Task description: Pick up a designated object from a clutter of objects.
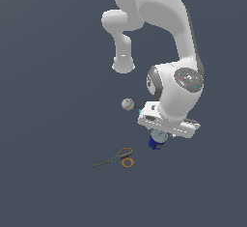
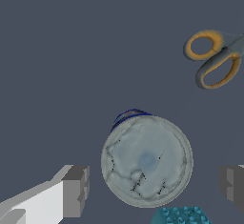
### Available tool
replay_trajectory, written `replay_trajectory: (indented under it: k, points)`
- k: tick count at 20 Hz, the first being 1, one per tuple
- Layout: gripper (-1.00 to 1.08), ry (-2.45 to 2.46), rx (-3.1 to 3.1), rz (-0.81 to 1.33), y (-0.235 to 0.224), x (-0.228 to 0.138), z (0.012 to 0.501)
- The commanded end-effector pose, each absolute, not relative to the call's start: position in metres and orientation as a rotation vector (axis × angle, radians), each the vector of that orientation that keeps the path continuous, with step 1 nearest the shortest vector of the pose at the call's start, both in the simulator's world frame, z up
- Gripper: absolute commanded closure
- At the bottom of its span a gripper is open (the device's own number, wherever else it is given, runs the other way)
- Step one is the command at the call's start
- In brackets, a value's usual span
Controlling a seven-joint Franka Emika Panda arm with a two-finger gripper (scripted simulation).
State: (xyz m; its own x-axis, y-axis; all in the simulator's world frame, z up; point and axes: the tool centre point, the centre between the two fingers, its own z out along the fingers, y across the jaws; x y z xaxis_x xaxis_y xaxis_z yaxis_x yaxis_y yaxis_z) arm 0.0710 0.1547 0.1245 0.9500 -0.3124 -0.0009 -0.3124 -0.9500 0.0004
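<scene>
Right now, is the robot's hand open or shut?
Hand: open, its fingers apart on either side of the dark-blue cylindrical can with the pale grey lid, not gripping it.

My arm (image 1: pixel 144 8) is glossy white, rounded links, bulbous joints. Dark grey band runs down the edge of the forearm. Wrist joint (image 1: pixel 189 79) has a round dark grey cap with small red and teal specks on it. Below that, a flat white rectangular hand block (image 1: pixel 166 121) with a dark slot on its side. Gripper (image 2: pixel 155 186): one finger (image 2: pixel 76 189) has a boxy grey pad on a white angular bracket, the other pad is grey too. Surfaces are plain.
</scene>
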Motion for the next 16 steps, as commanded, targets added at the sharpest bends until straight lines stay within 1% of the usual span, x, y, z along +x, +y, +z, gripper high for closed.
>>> replay_trajectory:
  k: [1,10,15,16]
  points:
    - [-0.92,-0.498,3.102,-0.002,0.155,0.071,0.121]
    - [-0.92,-0.501,3.101,0.000,0.155,0.070,0.081]
    - [-0.92,-0.502,3.101,0.000,0.155,0.071,0.074]
    - [1.08,-0.502,3.101,0.000,0.155,0.071,0.074]
